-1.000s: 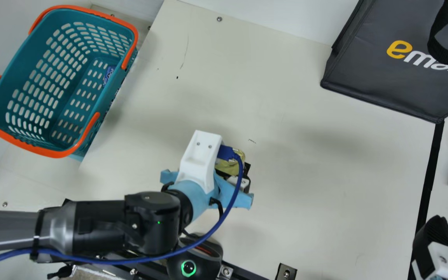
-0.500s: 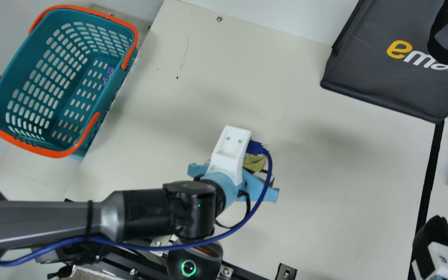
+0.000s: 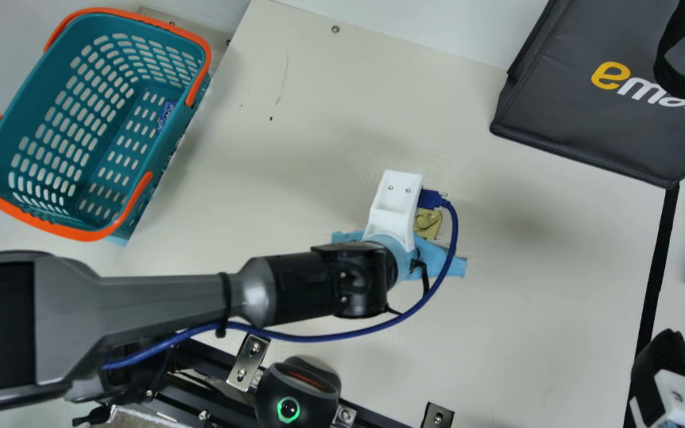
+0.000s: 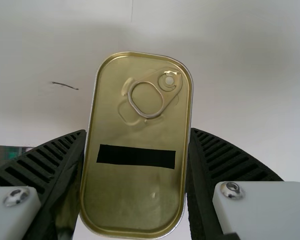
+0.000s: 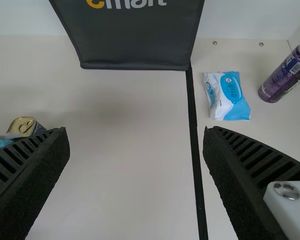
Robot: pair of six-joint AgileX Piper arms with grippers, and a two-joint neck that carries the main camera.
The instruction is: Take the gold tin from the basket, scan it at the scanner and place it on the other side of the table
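The gold tin (image 4: 135, 190) sits in the grip of my left pincer (image 3: 440, 258), over the middle of the tabletop (image 3: 533, 309).
My ribbed fingers (image 4: 230, 160) stand apart by the tin's width, one against each long side. The main view gives me part of the lid beside my white mount (image 3: 395, 202); the left wrist view gives the whole lid, and the right wrist view a darker side under its rim. It's plain gold, round-cornered, with a pull ring (image 4: 146, 117) flat near one short end and a dark bar across.
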